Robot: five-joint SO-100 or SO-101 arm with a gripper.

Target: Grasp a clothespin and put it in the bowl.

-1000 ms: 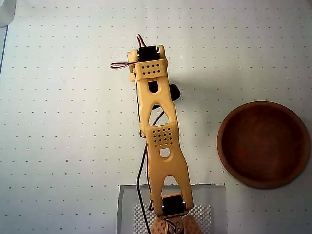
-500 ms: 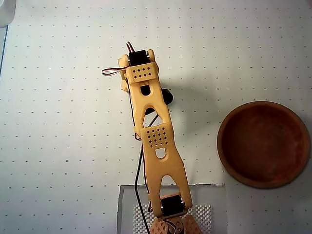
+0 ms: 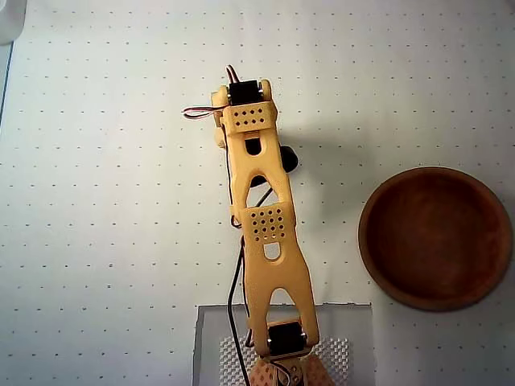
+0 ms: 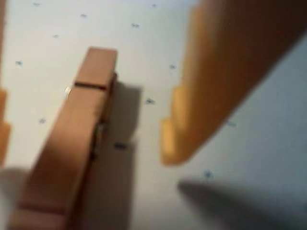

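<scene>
clothespin btwn open pincer fingers, bowl apart

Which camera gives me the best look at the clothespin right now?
The wrist view. The clothespin fills the left of the frame, lying on the dotted table between the two fingers of the open claw, though slightly blurred. In the overhead view the arm hides it completely.

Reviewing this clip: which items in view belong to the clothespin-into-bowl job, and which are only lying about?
Job items:
- light-tan wooden spring clothespin, lying on the table between the open yellow tool fingers
- round reddish-brown wooden bowl, empty

Lying about:
- clear plate under the arm's base
- white dotted table surface
</scene>
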